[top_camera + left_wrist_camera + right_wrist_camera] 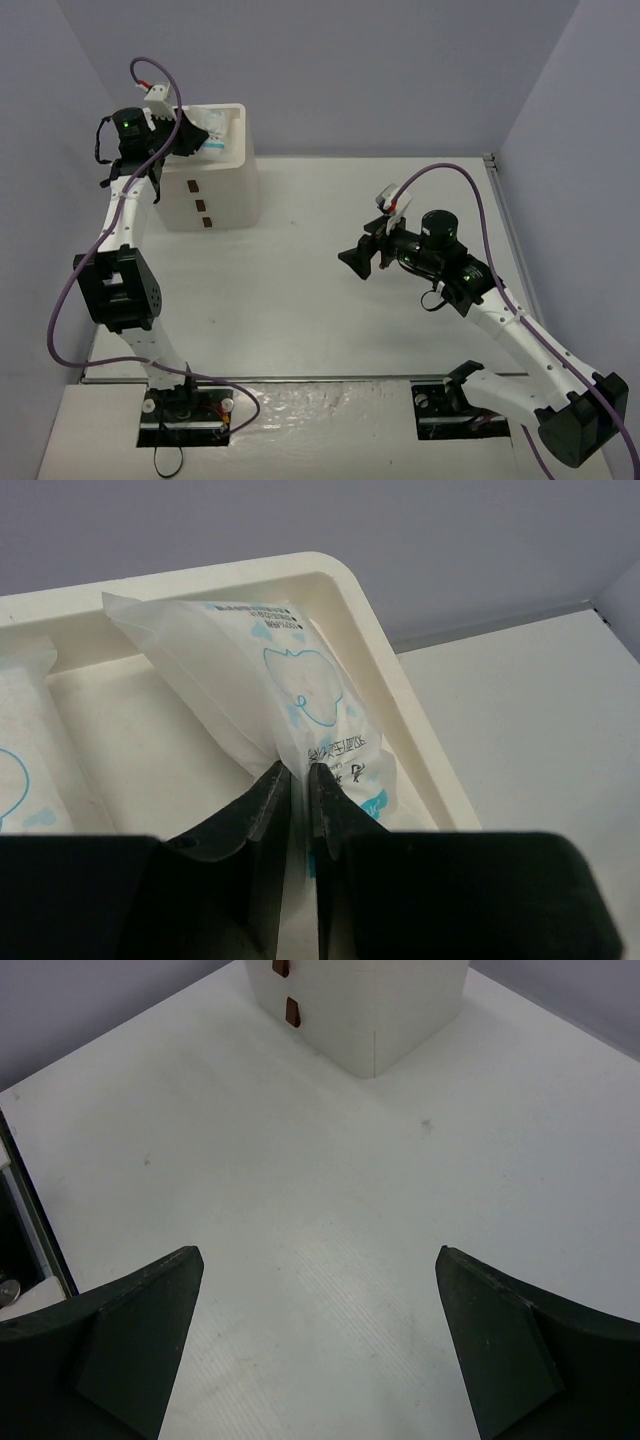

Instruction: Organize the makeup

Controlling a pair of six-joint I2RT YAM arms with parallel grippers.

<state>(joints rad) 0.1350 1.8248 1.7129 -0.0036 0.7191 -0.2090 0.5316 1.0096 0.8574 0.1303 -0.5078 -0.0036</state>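
My left gripper (297, 772) is shut on a white flat packet with blue print (290, 685), holding it inside the top tray of the white drawer box (395, 695). A second white packet (25, 760) lies at the tray's left edge. In the top view the left gripper (185, 135) is over the box top, with the packet (213, 127) beside it. My right gripper (352, 259) is open and empty above the bare table; its fingers (130, 1330) are spread wide. Brushes, stick and tubes are out of view.
The white three-drawer box (213, 185) with brown handles stands at the back left; its corner shows in the right wrist view (370, 1005). The table's left edge (20, 1180) and a dark gap lie beside the right gripper's view. Walls close in at left, back and right.
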